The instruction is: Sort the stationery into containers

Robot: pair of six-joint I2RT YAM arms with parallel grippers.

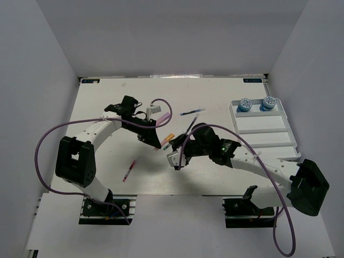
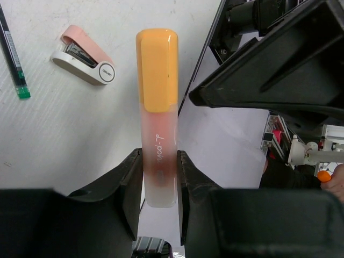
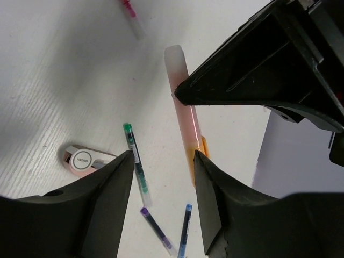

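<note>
The job looks barely begun. The tray (image 1: 263,128) on the right side of the desk (image 1: 102,97) shows no pen or highlighter. Only two round blue-topped things (image 1: 245,105) sit in its far compartment.

The left gripper (image 2: 159,158) has its jaws clenched on the pale lower body of one highlighter (image 2: 157,91), orange cap pointing away from the wrist. It hangs over the middle of the desk, between the two arms and well apart from the tray.

The right gripper (image 3: 163,156) has its jaws spread, with nothing between them. It is close to the held highlighter, so a handover to the arm nearer the tray seems likely, though that is only a guess.

Everything else lies loose on the desk:
- a red pen (image 1: 129,171) near the left arm
- a blue pen (image 1: 192,112) and a purple pen (image 1: 189,126) by the centre
- a green pen (image 3: 137,166)
- a small pink-and-white stapler (image 2: 83,56) beside the green pen

So one piece is in hand and none is stowed. The highlighter needs carrying across to a compartment, then each loose piece must follow.
</note>
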